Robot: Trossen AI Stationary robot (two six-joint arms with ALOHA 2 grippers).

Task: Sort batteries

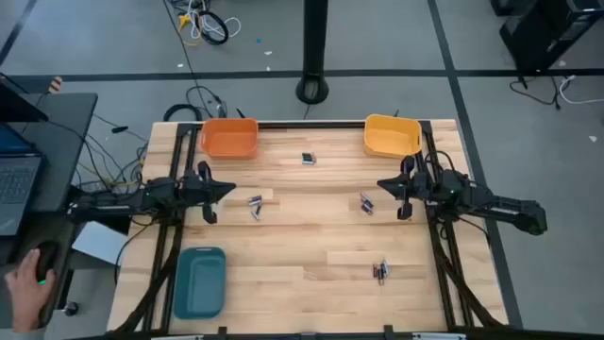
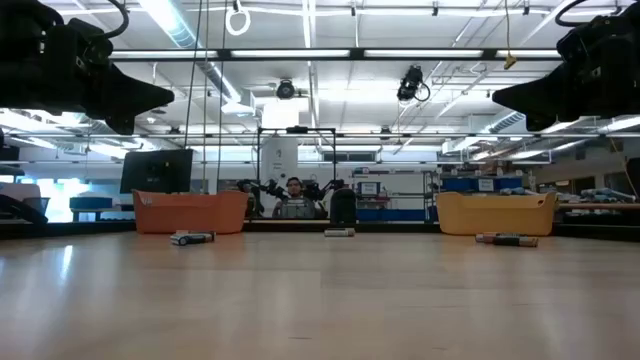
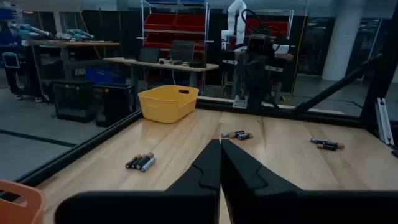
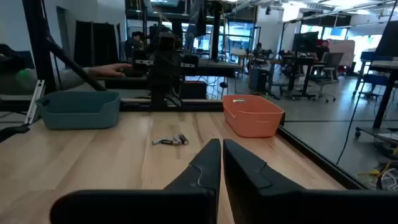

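Batteries lie in small groups on the wooden table (image 1: 311, 236): one group (image 1: 255, 204) left of centre, one (image 1: 366, 202) right of centre, one (image 1: 381, 272) near the front right, and a small boxy one (image 1: 308, 159) toward the far edge. My left gripper (image 1: 229, 189) hovers shut at the table's left side, pointing right, with nothing in it. My right gripper (image 1: 380, 183) hovers shut at the right side, pointing left, also holding nothing. In the left wrist view the shut fingers (image 3: 221, 163) point past batteries (image 3: 140, 162). The right wrist view shows batteries (image 4: 171, 141) beyond its fingers (image 4: 221, 163).
An orange tray (image 1: 229, 138) stands at the far left, a yellow tray (image 1: 392, 135) at the far right, and a teal tray (image 1: 199, 280) at the near left. Bare wood lies between the battery groups. A person's hand (image 1: 24, 279) rests beside the table's left edge.
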